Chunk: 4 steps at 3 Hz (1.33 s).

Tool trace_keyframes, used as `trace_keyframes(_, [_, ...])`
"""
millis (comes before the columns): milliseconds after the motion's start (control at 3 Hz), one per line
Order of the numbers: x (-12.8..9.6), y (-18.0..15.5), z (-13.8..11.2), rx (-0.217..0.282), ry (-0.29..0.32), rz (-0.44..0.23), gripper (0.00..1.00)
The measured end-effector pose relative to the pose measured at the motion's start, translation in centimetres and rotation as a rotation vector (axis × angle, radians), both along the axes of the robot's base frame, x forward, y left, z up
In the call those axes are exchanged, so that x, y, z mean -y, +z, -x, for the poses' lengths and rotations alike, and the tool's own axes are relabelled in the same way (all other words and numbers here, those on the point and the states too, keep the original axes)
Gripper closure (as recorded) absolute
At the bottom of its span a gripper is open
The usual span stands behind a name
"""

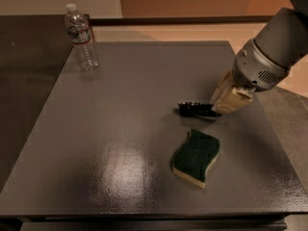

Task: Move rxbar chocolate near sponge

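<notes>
The rxbar chocolate, a flat black glossy bar with a crimped end, lies on the grey table just behind the sponge. The sponge, wavy-edged with a dark green top and pale yellow base, lies at the front right of the table. My gripper comes down from the upper right with beige fingers and is opening at the bar's right end. The bar's right part is hidden by the fingers.
A clear plastic water bottle with a white cap stands upright at the table's far left corner. The grey table ends close to the sponge at the front and right edges. A dark surface lies to the left.
</notes>
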<state>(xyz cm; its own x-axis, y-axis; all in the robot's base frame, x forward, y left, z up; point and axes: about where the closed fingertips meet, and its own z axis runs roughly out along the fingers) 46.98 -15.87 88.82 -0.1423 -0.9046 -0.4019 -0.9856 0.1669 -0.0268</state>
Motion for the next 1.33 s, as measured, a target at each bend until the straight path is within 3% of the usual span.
trace_keyframes(667, [-0.42,-0.11,0.83,-0.002,0.009,-0.008,0.12])
trace_keyframes(1000, [-0.52,-0.08,0.82,0.000,0.010,-0.008,0.00])
trace_keyframes(1333, [-0.53,-0.08,0.82,0.001,0.011,-0.008,0.00])
